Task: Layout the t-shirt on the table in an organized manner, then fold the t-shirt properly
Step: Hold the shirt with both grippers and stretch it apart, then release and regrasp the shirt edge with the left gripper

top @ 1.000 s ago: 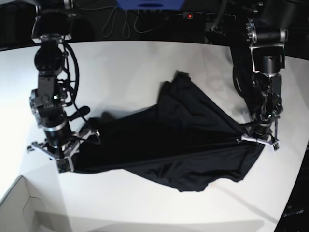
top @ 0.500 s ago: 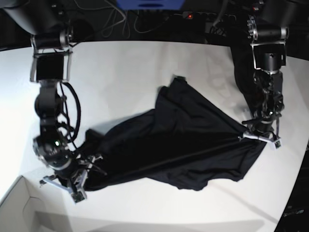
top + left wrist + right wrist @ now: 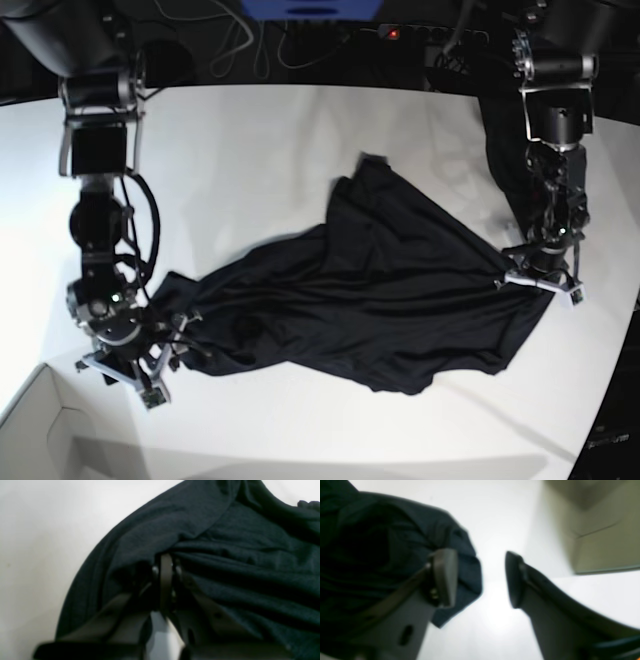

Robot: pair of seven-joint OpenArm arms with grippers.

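Observation:
The black t-shirt (image 3: 400, 290) lies rumpled across the white table (image 3: 250, 150), stretched from front left to right. My left gripper (image 3: 537, 283) is at the shirt's right corner. In the left wrist view, that left gripper (image 3: 166, 563) is shut on a bunch of the t-shirt (image 3: 237, 542). At the shirt's front-left end, my right gripper (image 3: 150, 368) stands open. In the right wrist view, bare table (image 3: 495, 517) shows between the right gripper's (image 3: 481, 580) fingers. A loose fold of the t-shirt (image 3: 370, 542) lies against the left finger (image 3: 445, 577).
A white box corner (image 3: 40, 430) sits at the table's front left, close to the right arm, and the box wall (image 3: 602, 530) also appears in the right wrist view. Cables and dark gear (image 3: 300, 30) run along the far edge.
The right gripper has opened and let go of the shirt's left end, which now lies slack and more folded on the table. The left gripper has stayed shut at the right corner.

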